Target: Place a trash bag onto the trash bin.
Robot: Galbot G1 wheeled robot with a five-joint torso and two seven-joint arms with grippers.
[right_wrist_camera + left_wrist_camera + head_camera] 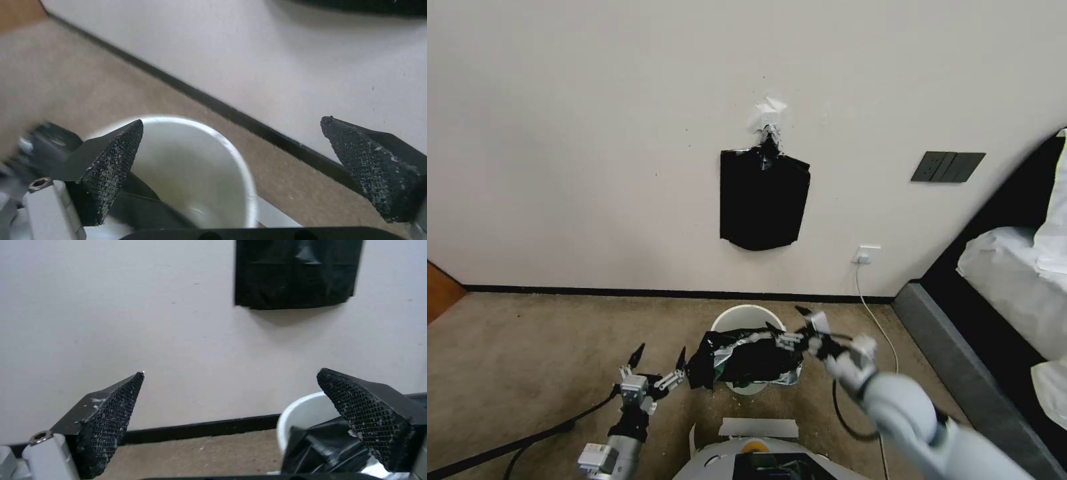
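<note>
Cream-white plastic marks the one trash bin (746, 319), a round bucket standing on the tan carpet (527, 353) close to the wall (560, 133). One trash bag (747, 360), crinkly black with silvery creases, is draped over the bin's near rim, bunched across the opening and spilling out toward 9 o'clock; the far part of the rim is bare. The right wrist view looks into the bin (200, 166), whose far side is bare white, with black plastic at the near edge (too blurred to read further).

Two arms are at work. The left end effector (660, 359) hovers at 9 o'clock of the bin, fingers spread wide and holding nothing, its inner finger close by the bag's edge. The right end effector (787, 321) sits over the bin's rim at about 3 o'clock, likewise released, fingers apart.

On the wall, at 12 o'clock above the bin, hangs one flat black pack (764, 200). One dark switch panel (947, 167) and one white socket (867, 254) with a cable (880, 320) lie toward 2 o'clock, and a bed (1014, 267) stands at 3 o'clock.
</note>
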